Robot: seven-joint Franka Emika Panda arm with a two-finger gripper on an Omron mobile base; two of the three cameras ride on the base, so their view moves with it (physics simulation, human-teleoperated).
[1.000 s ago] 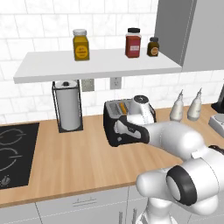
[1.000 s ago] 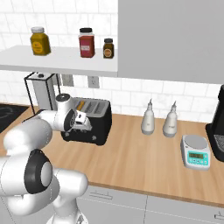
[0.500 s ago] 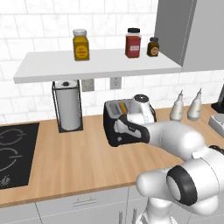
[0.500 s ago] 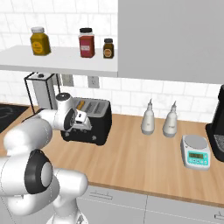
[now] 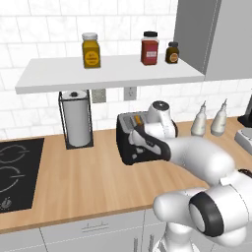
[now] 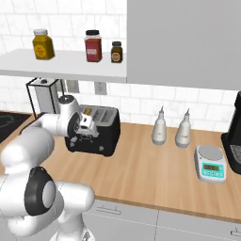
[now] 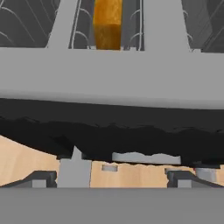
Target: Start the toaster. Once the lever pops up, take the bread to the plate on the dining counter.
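Note:
The black toaster (image 5: 126, 149) (image 6: 104, 136) stands on the wall counter near the tiles. The orange-brown bread (image 5: 139, 118) (image 6: 87, 111) (image 7: 108, 22) sits low in a slot of the toaster's silver top (image 7: 113, 74). My gripper (image 5: 133, 142) (image 6: 83, 137) (image 7: 112, 179) is pressed close against the toaster's black face, open, with one dark fingertip (image 7: 41, 178) at each side and nothing between them. A small grey tab (image 7: 74, 169) on the face lies beside the left fingertip. The plate and the dining counter are out of view.
A paper towel holder (image 5: 77, 118) stands left of the toaster, and a black cooktop (image 5: 15, 172) further left. Two pale bottles (image 6: 160, 129), a kitchen scale (image 6: 210, 162) and a black coffee machine (image 6: 234, 136) are to the right. A shelf (image 5: 108, 69) with jars hangs above.

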